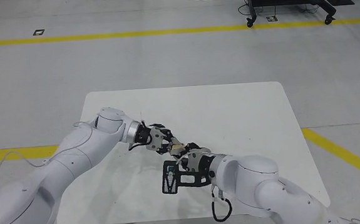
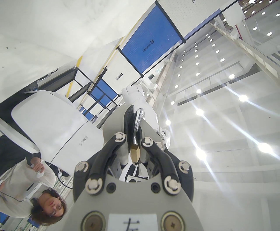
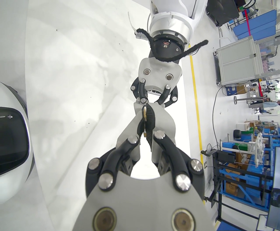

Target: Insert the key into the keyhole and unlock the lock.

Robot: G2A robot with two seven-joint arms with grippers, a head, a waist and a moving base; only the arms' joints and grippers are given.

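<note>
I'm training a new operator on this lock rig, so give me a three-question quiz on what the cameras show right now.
1. True or false: the lock lies flat on the table.
2. The right gripper is: A) wide open; B) shut on a thin brass piece, apparently the key; C) pressed on the table.
3. Fill in: the left gripper holds the lock with its silver ___ pointing away from the wrist.
Key: 1 false; 2 B; 3 shackle.
</note>
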